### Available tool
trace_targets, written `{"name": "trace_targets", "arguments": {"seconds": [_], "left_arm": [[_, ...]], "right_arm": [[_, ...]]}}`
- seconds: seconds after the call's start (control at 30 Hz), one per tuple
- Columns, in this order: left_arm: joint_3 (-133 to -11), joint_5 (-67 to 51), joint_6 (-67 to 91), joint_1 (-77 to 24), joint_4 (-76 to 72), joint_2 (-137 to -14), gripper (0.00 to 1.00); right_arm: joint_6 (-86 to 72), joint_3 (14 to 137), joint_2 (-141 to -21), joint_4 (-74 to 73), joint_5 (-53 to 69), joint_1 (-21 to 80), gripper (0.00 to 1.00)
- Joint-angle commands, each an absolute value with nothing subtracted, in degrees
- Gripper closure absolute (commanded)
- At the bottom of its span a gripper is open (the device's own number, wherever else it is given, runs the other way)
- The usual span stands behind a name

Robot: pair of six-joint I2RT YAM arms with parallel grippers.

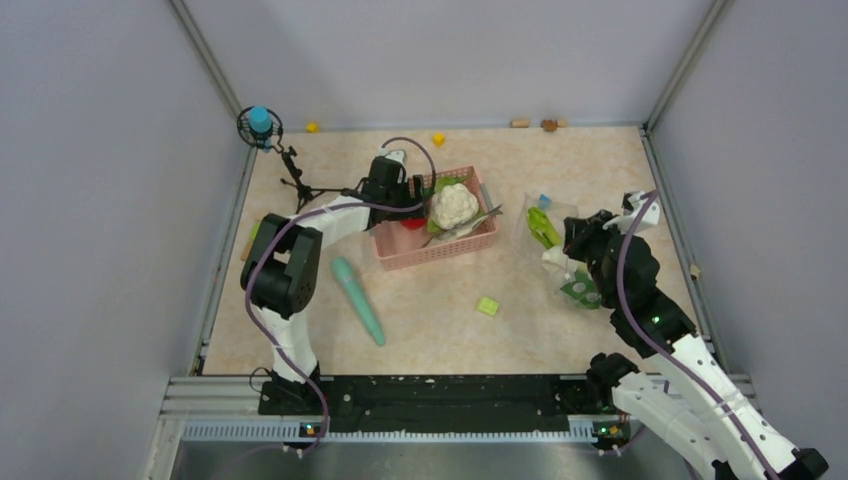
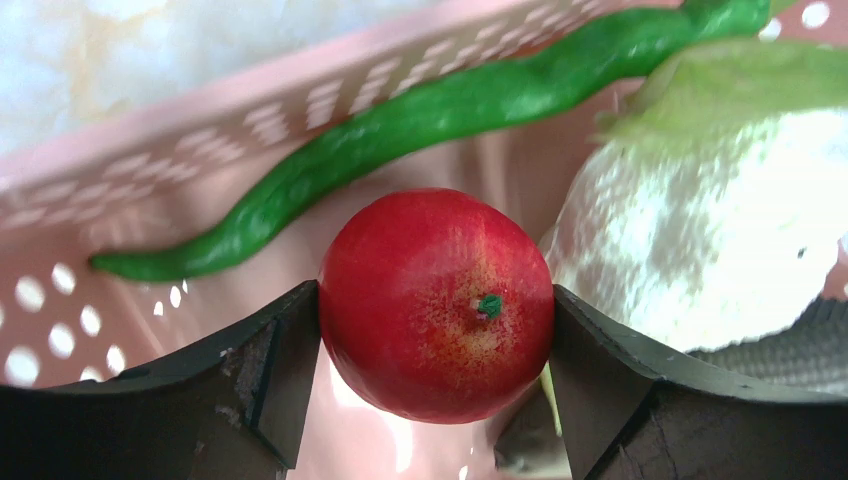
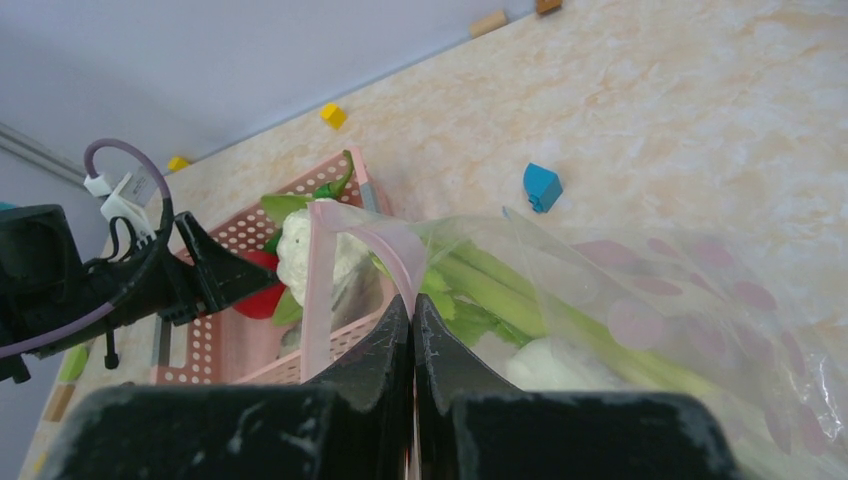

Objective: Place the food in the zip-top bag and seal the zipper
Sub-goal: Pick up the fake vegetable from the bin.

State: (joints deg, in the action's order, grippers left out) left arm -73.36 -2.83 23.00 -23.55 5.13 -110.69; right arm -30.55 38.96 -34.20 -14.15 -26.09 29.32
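Left gripper (image 2: 435, 297): lowered into the left end of the pink basket (image 1: 440, 258). Its jaws are closed against both sides of the tomato (image 2: 437, 303), which is pinched between the two dark fingers (image 2: 250, 380).
Tomato: held inside the basket, just beside the cauliflower (image 2: 700, 220). A small green stem spot is shown on its upper face.
Basket: set mid-worktop, nearer the far edge than the near one. A long green pod (image 2: 430, 115) is laid along its perforated wall.
Cauliflower: seated in the middle of the basket, with a pale green leaf at its top.
Right gripper (image 3: 412, 305): jaws pressed together on the mouth of the zip-top bag (image 3: 640, 300), right where the zipper (image 3: 318, 270) bends. The mouth is held up and turned toward the basket.
Zip-top bag: placed between the basket and the right edge of the worktop. The mouth is seen open and the zipper unsealed.
Leek (image 3: 510, 300): already inside the bag, its pale green stalks running along the bag's length.
Leafy piece (image 1: 581, 291): seen by the right arm, toward the right edge. Whether it is inside the bag cannot be told.
Teal stick (image 1: 358, 298): laid on the worktop toward the near-left corner, apart from the basket.
Yellow-green block (image 1: 487, 306): alone on the worktop, between the basket and the near edge.
Blue block (image 3: 541, 186): on the worktop just beyond the bag, on its far side.
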Motion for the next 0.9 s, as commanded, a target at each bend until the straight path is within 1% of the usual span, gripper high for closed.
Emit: {"name": "trace_targets", "arguments": {"seconds": [0.0, 0.13, 0.23, 0.3, 0.4, 0.47, 0.53, 0.6, 0.7, 0.77, 0.87], "left_arm": [[-69.26, 1.00, 24.87, -23.38, 4.05, -101.82, 0.60], [-67.14, 3.36, 25.51, -23.40, 4.55, -96.99, 0.64], [-66.35, 3.58, 25.84, -23.46, 5.05, -94.45, 0.70], [-65.86, 2.67, 26.37, -23.46, 5.28, -92.66, 0.71], [-64.97, 0.39, 26.70, -23.72, 4.52, -89.28, 0.73], [-64.41, -3.99, 26.83, -24.15, 3.62, -86.70, 0.74], [-63.47, -9.59, 27.47, -25.10, 2.28, -84.05, 0.80], [-61.76, -15.30, 27.34, -27.85, -1.02, -80.77, 0.81], [-59.89, -16.40, 25.68, -33.43, -5.30, -77.43, 0.81], [-60.85, -16.52, 22.69, -38.05, -5.97, -76.58, 0.81], [-63.22, -22.13, 21.03, -42.10, -7.19, -77.43, 0.81]], "right_arm": [[-30.03, 39.19, -33.40, -11.93, -27.00, 28.82, 1.00], [-30.05, 39.20, -33.56, -11.94, -27.04, 28.85, 1.00], [-30.06, 39.20, -33.62, -12.04, -27.18, 28.80, 1.00], [-30.07, 39.20, -33.61, -12.04, -27.10, 28.78, 1.00], [-30.14, 39.20, -33.62, -11.94, -26.98, 28.79, 1.00], [-30.10, 39.16, -33.74, -11.89, -26.92, 28.78, 1.00], [-30.13, 39.09, -33.74, -11.87, -26.88, 28.80, 1.00], [-30.05, 39.11, -33.78, -11.76, -26.73, 28.83, 1.00], [-29.97, 39.11, -33.72, -11.78, -26.61, 28.85, 1.00], [-29.94, 39.02, -33.79, -11.65, -26.21, 28.83, 1.00], [-29.89, 38.94, -33.83, -11.34, -25.37, 28.82, 1.00]]}}
